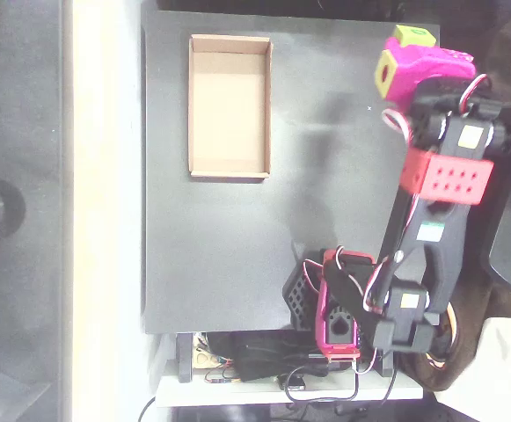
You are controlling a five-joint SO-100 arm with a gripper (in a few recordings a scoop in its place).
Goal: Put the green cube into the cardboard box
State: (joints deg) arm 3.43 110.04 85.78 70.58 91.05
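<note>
Gripper point(411, 53) sits over the green cube point(414, 35); can't tell if it's clamped. You've got something light, rigid: pinch flat faces.

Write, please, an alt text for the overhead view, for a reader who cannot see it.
A pink claw at the table's top right sits over a green cube; whether it's clamped can't be told. The open cardboard box lies apart, at the upper left of the dark table.

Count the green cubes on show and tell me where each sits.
1. The green cube is at the top right of the overhead view, at the pink gripper, far right of the cardboard box. Another could hide beneath the arm.
</note>
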